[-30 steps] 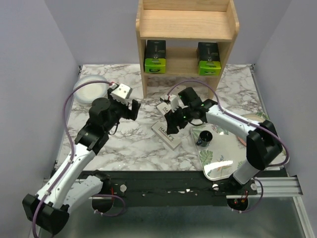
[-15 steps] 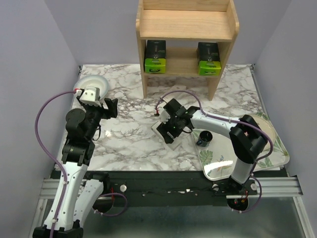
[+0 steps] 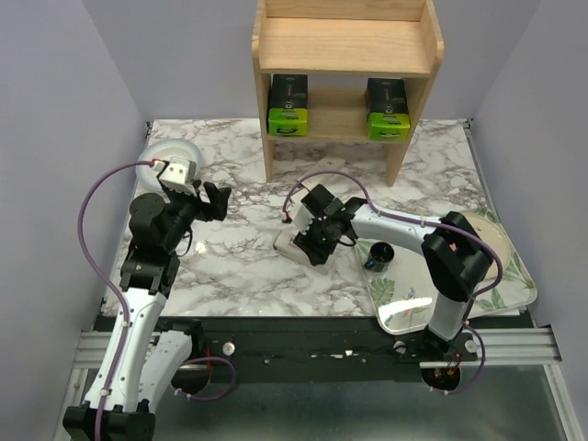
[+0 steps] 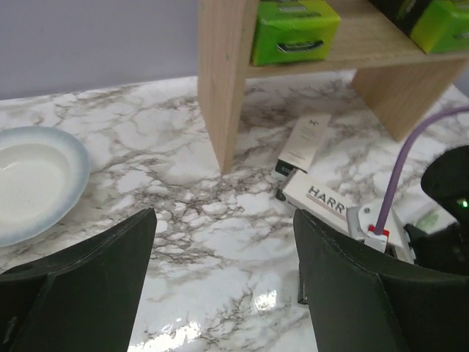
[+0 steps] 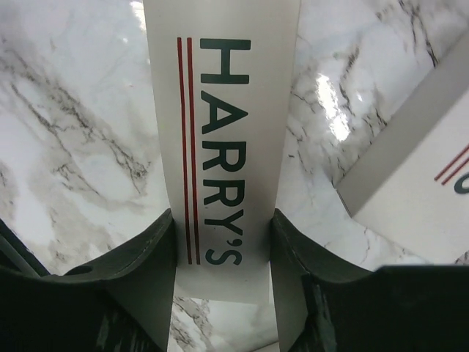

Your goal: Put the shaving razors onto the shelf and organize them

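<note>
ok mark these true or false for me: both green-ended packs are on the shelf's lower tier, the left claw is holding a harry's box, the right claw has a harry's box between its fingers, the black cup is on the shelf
1. Both black-and-green packs sit on the lower tier of the shelf. True.
2. The left claw holds a HARRY'S box. False: it is open, with nothing between its fingers.
3. The right claw has its fingers on either side of a HARRY'S box that lies on the table. True.
4. The black cup stands on the shelf. False: it sits on the leaf-patterned tray, at the right of the table.
</note>
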You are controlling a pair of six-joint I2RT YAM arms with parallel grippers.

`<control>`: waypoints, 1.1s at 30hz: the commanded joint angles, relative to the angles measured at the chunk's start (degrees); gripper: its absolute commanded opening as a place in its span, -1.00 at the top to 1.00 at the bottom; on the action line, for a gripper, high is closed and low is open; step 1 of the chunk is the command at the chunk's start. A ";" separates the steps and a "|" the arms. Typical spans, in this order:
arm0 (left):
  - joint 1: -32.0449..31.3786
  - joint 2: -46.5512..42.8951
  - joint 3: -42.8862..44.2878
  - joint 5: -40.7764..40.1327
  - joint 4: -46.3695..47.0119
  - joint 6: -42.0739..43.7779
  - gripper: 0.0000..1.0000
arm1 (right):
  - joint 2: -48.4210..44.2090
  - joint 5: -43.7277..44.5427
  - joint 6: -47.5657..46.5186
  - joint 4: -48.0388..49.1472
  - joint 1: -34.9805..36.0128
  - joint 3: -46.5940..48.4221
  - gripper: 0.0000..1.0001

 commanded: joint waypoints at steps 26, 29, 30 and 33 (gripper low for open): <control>-29.04 20.29 6.08 19.22 -23.92 38.88 -0.97 | -30.45 -3.44 -24.68 -8.38 -1.34 -3.25 -0.71; -34.14 27.84 8.80 13.68 -23.55 35.02 -0.97 | -34.40 -1.86 -20.00 -6.45 -4.94 -3.42 -0.74; -35.37 30.04 9.77 11.23 -24.08 34.66 -0.97 | -35.29 -1.59 -19.29 -5.83 -5.91 -3.51 -0.75; -39.15 37.60 12.76 7.00 -24.35 32.81 -0.97 | -36.97 -1.23 -17.26 -3.98 -9.69 -4.13 -0.76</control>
